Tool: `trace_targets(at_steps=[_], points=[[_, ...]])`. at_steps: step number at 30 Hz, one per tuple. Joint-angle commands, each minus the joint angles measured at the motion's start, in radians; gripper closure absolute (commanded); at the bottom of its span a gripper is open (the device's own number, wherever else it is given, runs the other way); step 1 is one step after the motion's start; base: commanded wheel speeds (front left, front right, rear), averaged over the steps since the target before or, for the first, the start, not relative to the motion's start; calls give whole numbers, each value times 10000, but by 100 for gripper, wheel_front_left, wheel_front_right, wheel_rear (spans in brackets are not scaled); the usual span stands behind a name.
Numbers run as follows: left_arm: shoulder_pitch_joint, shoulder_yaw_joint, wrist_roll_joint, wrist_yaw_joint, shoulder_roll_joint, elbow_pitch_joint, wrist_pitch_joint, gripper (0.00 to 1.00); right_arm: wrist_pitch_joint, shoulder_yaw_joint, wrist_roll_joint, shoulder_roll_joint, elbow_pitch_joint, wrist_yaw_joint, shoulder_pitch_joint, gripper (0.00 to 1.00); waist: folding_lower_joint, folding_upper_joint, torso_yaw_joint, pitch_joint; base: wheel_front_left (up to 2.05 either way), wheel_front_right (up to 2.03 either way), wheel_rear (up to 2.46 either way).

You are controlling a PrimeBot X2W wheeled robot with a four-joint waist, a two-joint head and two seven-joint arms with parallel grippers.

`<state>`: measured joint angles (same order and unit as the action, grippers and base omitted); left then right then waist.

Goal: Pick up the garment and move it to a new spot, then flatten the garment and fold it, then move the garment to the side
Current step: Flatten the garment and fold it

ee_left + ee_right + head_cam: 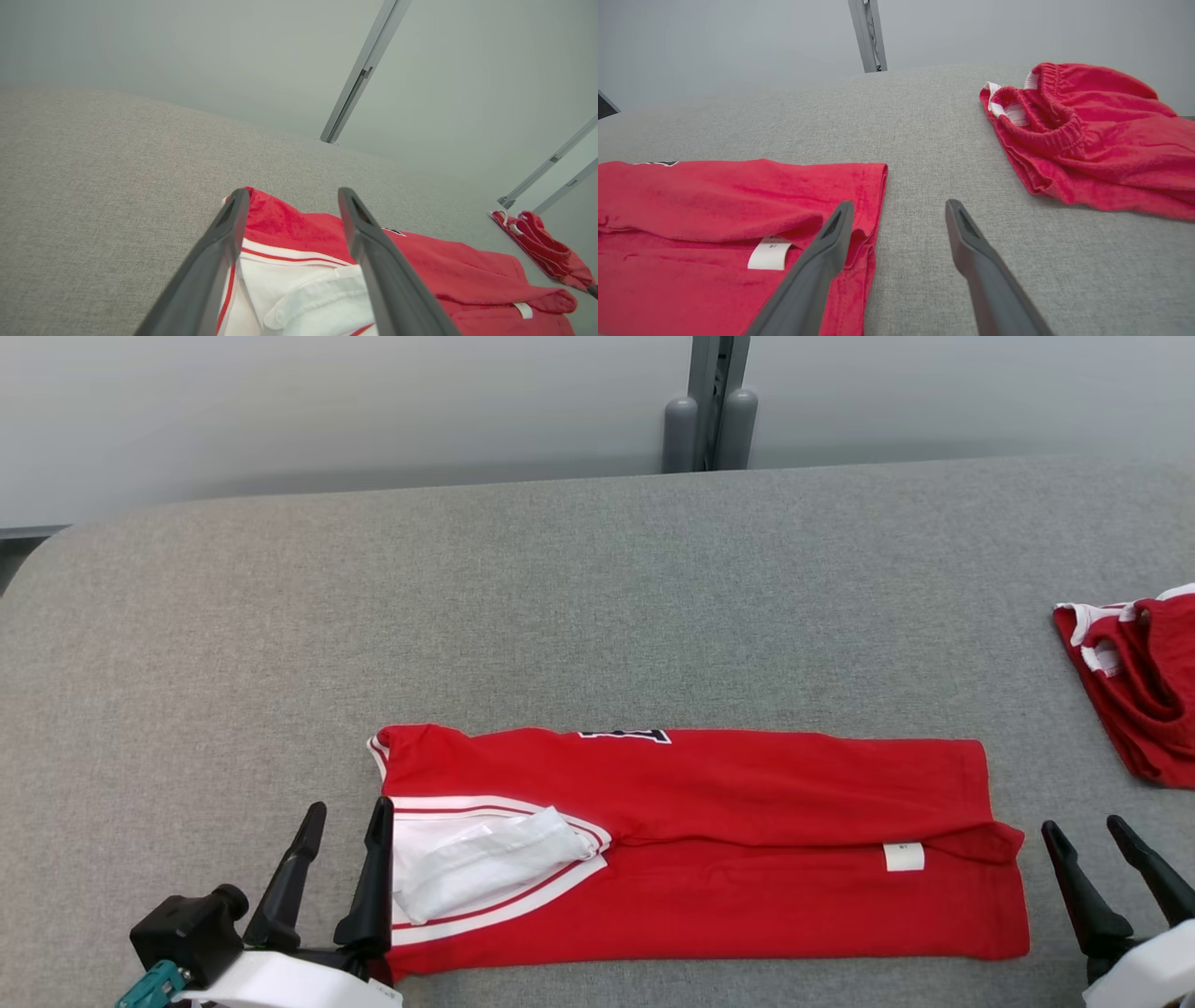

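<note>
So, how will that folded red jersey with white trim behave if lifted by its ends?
Probably floppy: the folded red jersey lies in soft creased layers, so its middle would likely sag. Likely light, being thin cloth. The loose white flap and upper fold may slip open.

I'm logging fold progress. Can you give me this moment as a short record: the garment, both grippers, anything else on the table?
garment: red jersey, folded into a long strip, flat on the grey table
left gripper: open, at the jersey's white-trimmed end
right gripper: open, just beside the jersey's other end
other item: crumpled red shorts, far right, apart from the jersey
</note>
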<state>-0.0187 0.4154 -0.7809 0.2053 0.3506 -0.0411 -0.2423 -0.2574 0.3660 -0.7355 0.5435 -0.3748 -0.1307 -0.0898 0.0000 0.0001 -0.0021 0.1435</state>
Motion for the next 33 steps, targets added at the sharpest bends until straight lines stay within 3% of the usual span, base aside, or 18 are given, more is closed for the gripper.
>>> trace_targets(at_steps=[1, 7, 13, 21, 33], points=[[-137, -26, 112, 67, 13, -82, -47, 0, -78, -297, 134, -98, 102, -2, 244, 0, 0, -1, -16, -68, 0, 0, 0], [97, 155, 491, 78, -70, -235, -118, 0, 115, -1333, 549, -514, 437, -2, 746, 0, 0, -1, -1, -325, 0, 0, 0], [290, 448, 680, 30, -386, 67, -142, 0, 1071, -2173, 751, -1354, 101, -2, 267, 0, 0, -1, 227, -646, 0, 0, 0], [377, 653, 741, -46, -578, 348, -141, 0, 1972, -2473, 991, -2110, -1108, -2, -634, 0, 0, -1, 662, -765, 0, 0, 0], [278, 703, 768, -96, -611, 509, -156, 0, 2357, -2306, 1433, -2551, -2707, -2, -653, 0, 0, -1, 909, -775, 0, 0, 0]])
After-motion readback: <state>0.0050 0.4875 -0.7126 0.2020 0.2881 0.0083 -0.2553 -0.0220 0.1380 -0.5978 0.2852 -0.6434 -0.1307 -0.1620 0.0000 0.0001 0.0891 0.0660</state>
